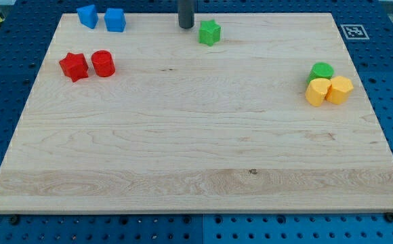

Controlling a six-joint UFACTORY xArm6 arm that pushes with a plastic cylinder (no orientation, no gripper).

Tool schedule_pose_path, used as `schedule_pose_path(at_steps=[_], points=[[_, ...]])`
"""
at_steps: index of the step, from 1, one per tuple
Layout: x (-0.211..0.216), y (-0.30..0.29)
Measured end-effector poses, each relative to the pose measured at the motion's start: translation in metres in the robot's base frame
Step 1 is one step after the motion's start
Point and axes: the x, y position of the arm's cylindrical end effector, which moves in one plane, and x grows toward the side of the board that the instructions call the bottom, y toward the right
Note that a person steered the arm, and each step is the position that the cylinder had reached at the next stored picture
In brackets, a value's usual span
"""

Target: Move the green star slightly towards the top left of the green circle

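**Tip set beside the green star, push not yet made**

Left to right: my tip, a bare rod holding nothing, stands just left of the green star near the board's top edge; the green circle lies well apart at right. Judged step: approach. Next, a rightward, slightly downward push.

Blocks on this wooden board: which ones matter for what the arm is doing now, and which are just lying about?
Part of the job:
green star
green circle
my tip, just left of the star

Just lying about:
two blue blocks
red star
red cylinder
two yellow blocks
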Motion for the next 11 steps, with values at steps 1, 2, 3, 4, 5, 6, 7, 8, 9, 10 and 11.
schedule_pose_path(at_steps=[1,2,3,4,5,6,7,8,9,10,11], points=[[0.012,0.001],[0.013,0.007],[0.013,0.010],[0.015,0.033],[0.015,0.042],[0.025,0.059],[0.035,0.068],[0.044,0.068],[0.050,0.069],[0.050,0.069],[0.048,0.071]])
